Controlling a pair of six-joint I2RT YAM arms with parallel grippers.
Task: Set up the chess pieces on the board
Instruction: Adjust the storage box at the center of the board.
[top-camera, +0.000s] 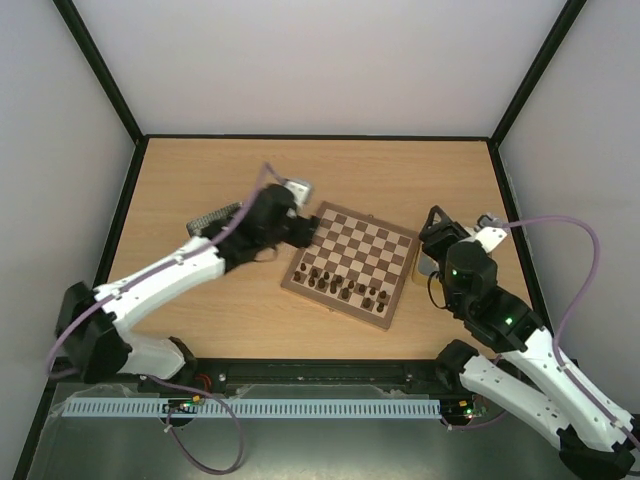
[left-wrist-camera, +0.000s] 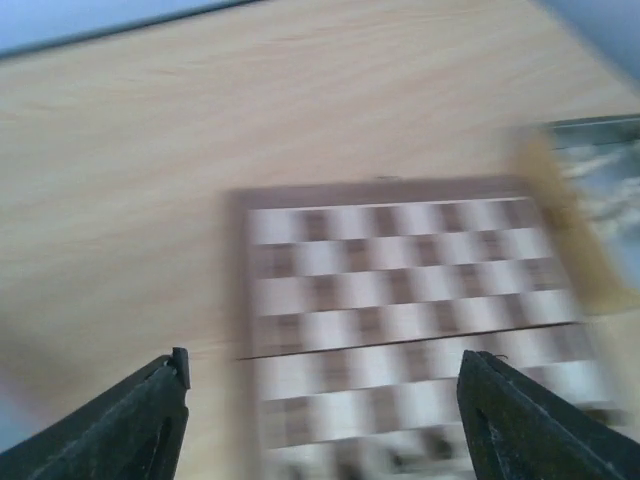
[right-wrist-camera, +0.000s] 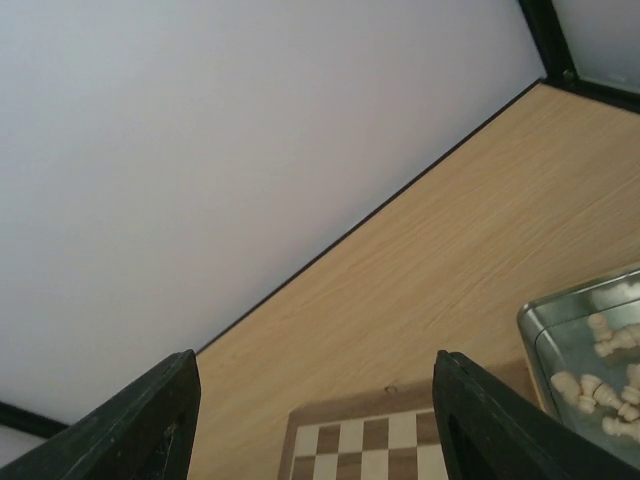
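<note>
Progress: roughly the first half is under way.
- The flat square wooden chessboard with dark brown and cream checks and a light wood rim (top-camera: 352, 262) lies skewed at mid-desk, on the pale wood-grain desk (top-camera: 200, 170).
- The small dark brown turned-wood chessmen (top-camera: 345, 286) stand upright in the two near rows. They look close to a full set, but are too small to count or to tell by type.
- The middle and far rows are bare checks.
- The small cream chessmen (right-wrist-camera: 590, 385) lie loose in a shiny metal tray with rounded corners (right-wrist-camera: 545, 340), touching or just off the board's right edge. None shows on the board, so that whole side looks left to do.

Claws:
- The left arm's black two-finger claw (left-wrist-camera: 325, 370) hangs over the board's far-left corner. Its fingers are spread wide with nothing between them. The wrist view is motion-blurred.
- The right arm's black claw (right-wrist-camera: 315, 365) sits by the tray, tilted up toward the white wall. It is also wide and holds nothing.

Materials: the board is smooth and matt. The chessmen are rounded, narrow and top-heavy, and likely tip easily. The tray is reflective with low walls. A grey ribbed tray (top-camera: 212, 216) shows left of the board, mostly under the left arm, its contents hidden.
</note>
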